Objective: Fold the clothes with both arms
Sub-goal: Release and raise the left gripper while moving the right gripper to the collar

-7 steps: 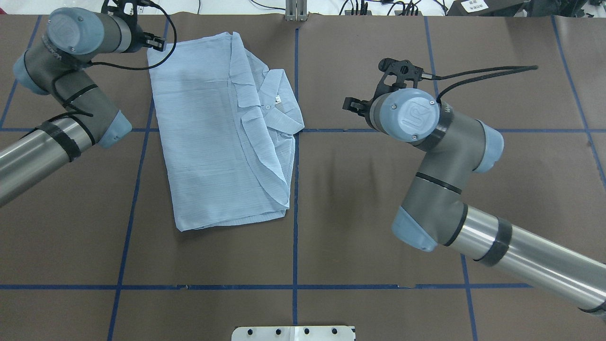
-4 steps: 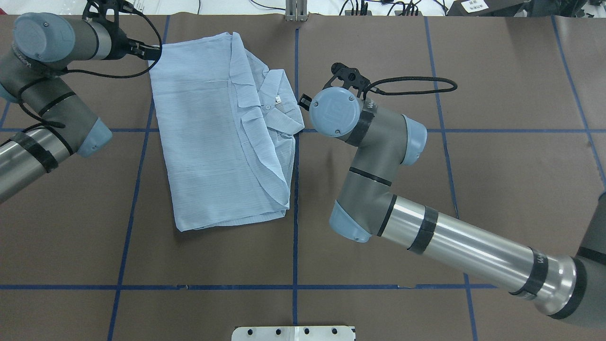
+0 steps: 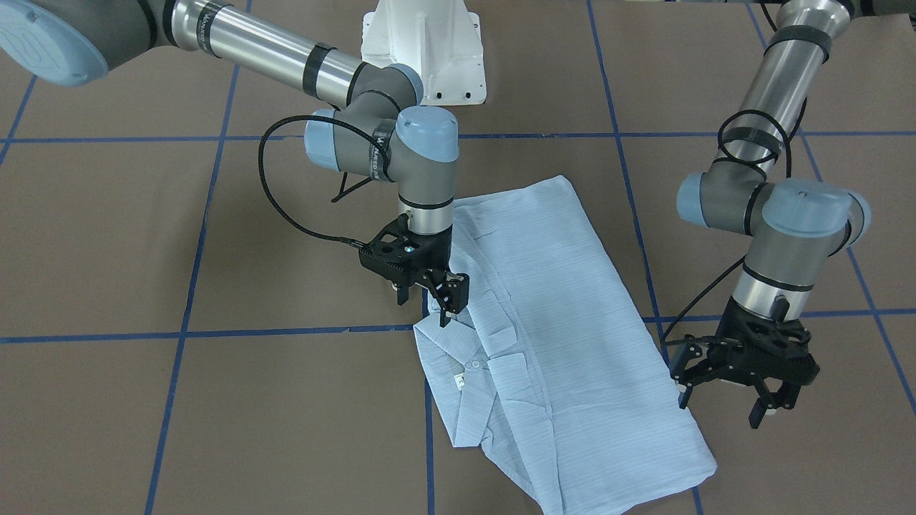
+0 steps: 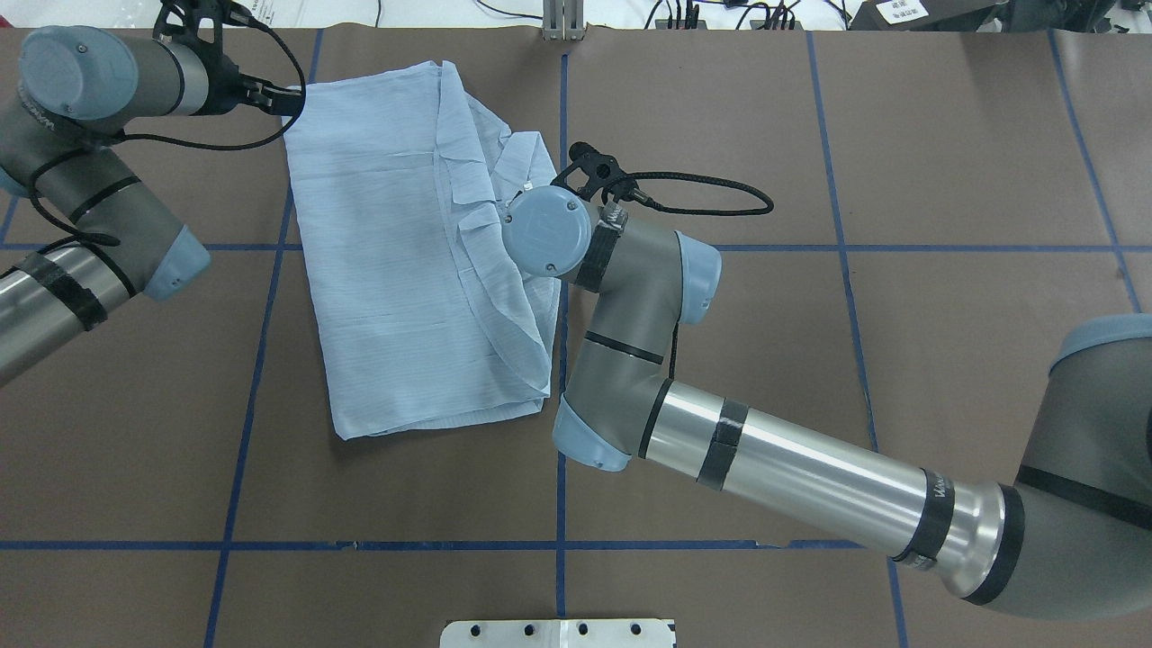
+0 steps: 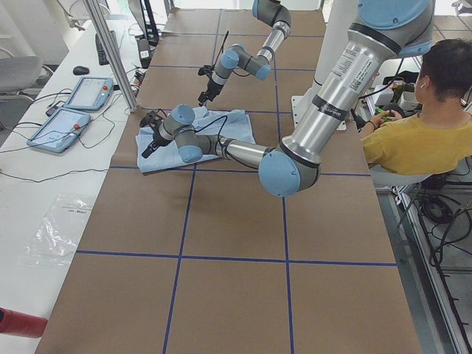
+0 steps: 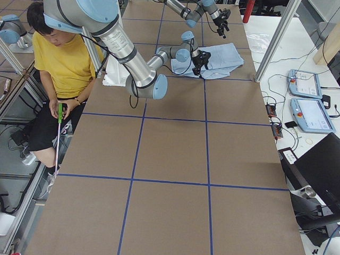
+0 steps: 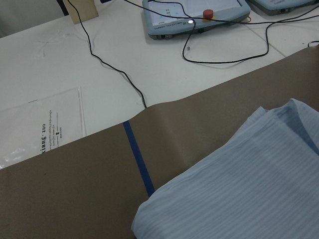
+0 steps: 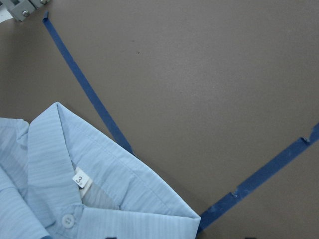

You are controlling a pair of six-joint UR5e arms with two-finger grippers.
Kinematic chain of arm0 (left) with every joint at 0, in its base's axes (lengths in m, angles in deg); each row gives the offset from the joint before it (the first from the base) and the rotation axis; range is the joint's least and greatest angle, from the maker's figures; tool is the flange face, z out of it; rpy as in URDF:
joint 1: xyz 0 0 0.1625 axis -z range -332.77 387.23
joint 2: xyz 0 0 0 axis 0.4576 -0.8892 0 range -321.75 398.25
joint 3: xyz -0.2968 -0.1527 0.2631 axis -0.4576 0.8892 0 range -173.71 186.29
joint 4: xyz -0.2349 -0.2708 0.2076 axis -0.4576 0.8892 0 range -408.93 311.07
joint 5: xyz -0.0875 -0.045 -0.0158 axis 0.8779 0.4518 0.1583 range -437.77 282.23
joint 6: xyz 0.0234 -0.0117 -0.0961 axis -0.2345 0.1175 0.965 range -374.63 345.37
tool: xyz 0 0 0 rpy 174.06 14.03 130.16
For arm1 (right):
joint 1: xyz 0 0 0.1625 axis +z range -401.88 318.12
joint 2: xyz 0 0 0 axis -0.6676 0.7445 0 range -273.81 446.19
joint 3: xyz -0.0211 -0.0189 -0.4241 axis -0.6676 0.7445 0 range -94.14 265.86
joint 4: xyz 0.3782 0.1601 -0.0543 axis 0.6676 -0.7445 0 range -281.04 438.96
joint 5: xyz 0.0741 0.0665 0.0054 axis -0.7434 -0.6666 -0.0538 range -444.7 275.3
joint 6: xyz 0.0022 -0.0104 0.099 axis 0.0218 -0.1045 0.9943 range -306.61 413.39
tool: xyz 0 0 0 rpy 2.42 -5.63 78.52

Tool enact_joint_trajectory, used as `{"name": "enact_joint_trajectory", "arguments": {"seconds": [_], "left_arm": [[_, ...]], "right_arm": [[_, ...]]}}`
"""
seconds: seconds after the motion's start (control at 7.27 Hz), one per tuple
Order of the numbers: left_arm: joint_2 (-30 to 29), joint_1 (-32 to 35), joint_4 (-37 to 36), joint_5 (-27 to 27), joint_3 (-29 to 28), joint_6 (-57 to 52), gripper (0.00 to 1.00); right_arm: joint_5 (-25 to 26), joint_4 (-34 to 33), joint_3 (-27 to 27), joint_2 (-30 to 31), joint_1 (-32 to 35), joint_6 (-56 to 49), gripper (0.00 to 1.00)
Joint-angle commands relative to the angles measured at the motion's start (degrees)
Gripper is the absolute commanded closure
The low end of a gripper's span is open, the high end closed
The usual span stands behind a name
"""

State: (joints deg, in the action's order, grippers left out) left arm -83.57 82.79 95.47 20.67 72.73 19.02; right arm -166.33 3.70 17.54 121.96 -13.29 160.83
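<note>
The light-blue shirt (image 4: pixel 405 270) lies folded on the brown table, collar toward the centre line. In the front-facing view it (image 3: pixel 565 336) shows flat, with the collar at the left. My right gripper (image 3: pixel 424 307) is open and hangs just above the collar edge; the overhead view hides it under the wrist cap (image 4: pixel 544 229). The right wrist view shows the collar (image 8: pixel 114 179), a white neck label (image 8: pixel 80 180) and a button (image 8: pixel 67 220). My left gripper (image 3: pixel 719 413) is open beside the shirt's far corner (image 7: pixel 239 189), touching nothing; it also shows overhead (image 4: pixel 283 94).
Blue tape lines (image 4: pixel 562 378) grid the brown table. The white pedestal base (image 3: pixel 422 50) stands on the robot's side. Teach pendants (image 7: pixel 194 15), cables and a plastic bag (image 7: pixel 40 129) lie on the white bench beyond the table edge. An operator (image 5: pixel 405 133) sits beside the robot.
My right arm has swung left from the table's right-centre to over the shirt's collar. My left arm drew back slightly toward the far-left corner, then held still. The shirt has not moved.
</note>
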Motion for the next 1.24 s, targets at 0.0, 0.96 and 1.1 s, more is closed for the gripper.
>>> {"name": "enact_joint_trajectory", "arguments": {"seconds": [0.0,0.96,1.1], "left_arm": [[0.0,-0.1,0.0,0.0,0.01,0.01,0.0],[0.09,-0.01,0.0,0.0,0.01,0.0,0.0],[0.09,-0.01,0.0,0.0,0.01,-0.08,0.0]], "right_arm": [[2.44,0.2,1.16,-0.36,-0.73,-0.04,0.19],[4.02,4.77,5.82,-1.5,-0.81,-0.39,0.53],[4.02,4.77,5.91,-1.67,-0.81,-0.39,0.71]]}}
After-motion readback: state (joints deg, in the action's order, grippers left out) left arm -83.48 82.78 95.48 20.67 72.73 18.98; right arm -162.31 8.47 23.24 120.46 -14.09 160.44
